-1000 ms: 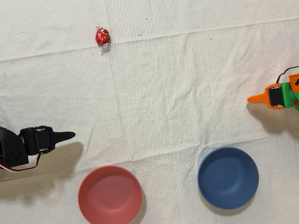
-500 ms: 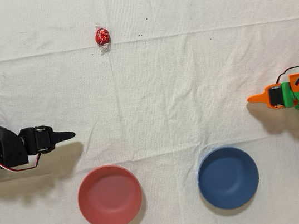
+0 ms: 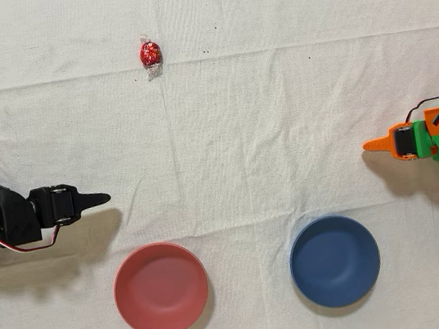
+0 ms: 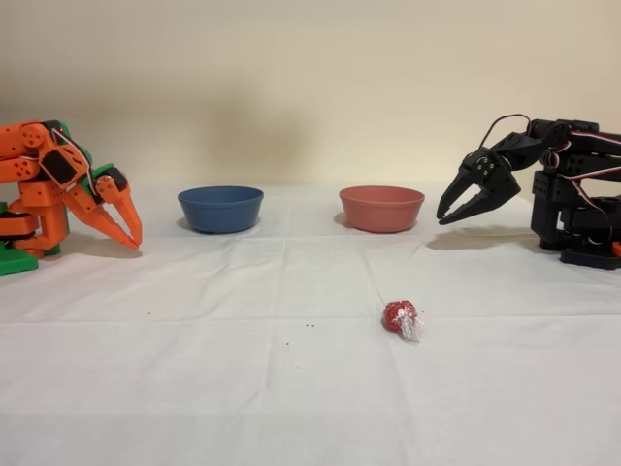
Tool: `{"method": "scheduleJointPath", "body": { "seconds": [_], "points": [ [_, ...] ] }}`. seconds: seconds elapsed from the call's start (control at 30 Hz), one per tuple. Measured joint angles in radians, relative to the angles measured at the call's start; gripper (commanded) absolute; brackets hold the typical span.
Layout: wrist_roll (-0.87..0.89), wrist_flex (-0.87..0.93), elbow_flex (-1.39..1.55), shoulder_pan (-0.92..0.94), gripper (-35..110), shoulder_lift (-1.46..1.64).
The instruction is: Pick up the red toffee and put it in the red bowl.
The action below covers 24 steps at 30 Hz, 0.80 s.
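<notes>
In the fixed view the red toffee (image 4: 400, 317) sits nearest the camera on the white-clothed desk (image 4: 243, 369), alone and well in front of the red bowl (image 4: 381, 208). That bowl has nothing in it, and neither does the blue bowl (image 4: 220, 208) to its left. Right of the red bowl, the black arm's hand (image 4: 449, 216) hangs above the desk, fingers slightly spread, holding nothing. The orange arm (image 4: 58, 184) sits idle, far left.
</notes>
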Motion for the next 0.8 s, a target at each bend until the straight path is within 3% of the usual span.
{"method": "scheduleJointPath", "body": {
  "seconds": [0.47, 0.8],
  "points": [
    [-0.003, 0.005, -0.012, -0.066, 1, 0.0],
    [-0.086, 0.12, -0.319, -0.184, 1, -0.189]
  ]
}}
